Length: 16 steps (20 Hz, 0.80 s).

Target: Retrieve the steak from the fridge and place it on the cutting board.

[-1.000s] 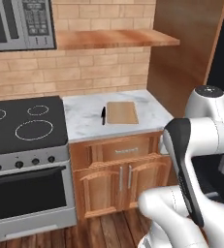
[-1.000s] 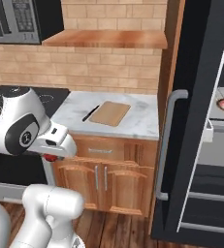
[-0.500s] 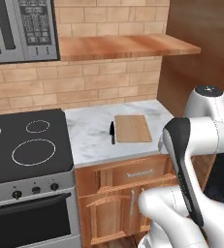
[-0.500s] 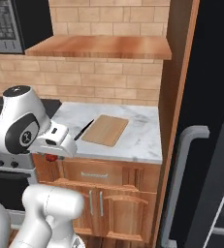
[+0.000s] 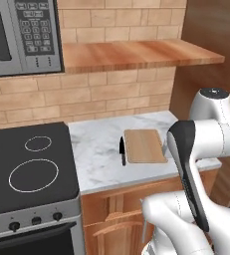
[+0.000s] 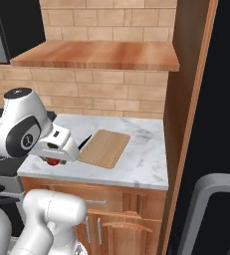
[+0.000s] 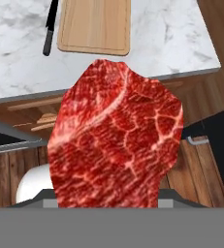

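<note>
The steak (image 7: 116, 145), red with pale marbling, hangs large in the hand view and hides the fingertips. My gripper (image 6: 57, 154) is shut on it, and a red bit of the steak (image 6: 52, 161) shows under the hand, at the counter's front edge. The tan cutting board (image 5: 145, 146) lies flat on the marble counter, beyond and right of the hand; I also see the cutting board (image 6: 104, 148) in the right base view and the cutting board (image 7: 95, 26) above the steak in the hand view. The fridge (image 6: 221, 124) stands at the right, with its grey handle (image 6: 206, 209).
A black knife (image 5: 122, 151) lies just left of the board on the marble counter (image 5: 96, 149). The black stove (image 5: 27, 164) is to the left, with a microwave (image 5: 22, 35) above it. A wooden wall shelf (image 5: 136, 52) hangs over the counter. A tall wooden panel (image 6: 186, 99) borders the counter's right end.
The whole picture has shifted and grown: the base has driven closer to the counter, and the fridge's inside has left the right base view. The steak stays in the gripper.
</note>
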Motion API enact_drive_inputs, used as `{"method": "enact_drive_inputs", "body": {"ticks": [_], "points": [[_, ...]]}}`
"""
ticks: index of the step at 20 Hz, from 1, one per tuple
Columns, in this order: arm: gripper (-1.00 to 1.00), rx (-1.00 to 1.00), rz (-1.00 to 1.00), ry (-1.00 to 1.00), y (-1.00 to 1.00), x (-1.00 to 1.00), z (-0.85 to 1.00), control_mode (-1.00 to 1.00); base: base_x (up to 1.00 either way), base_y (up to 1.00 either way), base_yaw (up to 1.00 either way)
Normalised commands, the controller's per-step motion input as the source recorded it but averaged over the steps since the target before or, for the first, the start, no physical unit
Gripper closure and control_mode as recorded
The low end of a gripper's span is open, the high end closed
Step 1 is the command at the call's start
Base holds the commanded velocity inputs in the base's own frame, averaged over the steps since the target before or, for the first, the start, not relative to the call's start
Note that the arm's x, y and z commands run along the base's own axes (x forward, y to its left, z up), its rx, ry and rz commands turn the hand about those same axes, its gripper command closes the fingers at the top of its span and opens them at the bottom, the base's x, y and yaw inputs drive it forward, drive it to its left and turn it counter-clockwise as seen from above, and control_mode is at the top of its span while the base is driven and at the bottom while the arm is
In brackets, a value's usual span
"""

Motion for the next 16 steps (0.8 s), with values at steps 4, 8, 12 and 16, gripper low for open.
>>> {"method": "enact_drive_inputs", "body": {"ticks": [4, 8, 12, 16], "points": [[1.00, 0.00, 0.00, 0.00, 0.00, 0.00, 0.00, 1.00, 0.09, 0.01, 0.00], [1.00, 0.00, 0.00, 0.00, 0.00, 0.00, 0.00, 1.00, 0.22, 0.04, 0.00], [1.00, 0.00, 0.00, 0.00, 0.00, 0.00, 0.00, 1.00, 0.27, 0.09, 0.00], [1.00, 0.00, 0.00, 0.00, 0.00, 0.00, 0.00, 1.00, 0.32, 0.10, 0.00]]}}
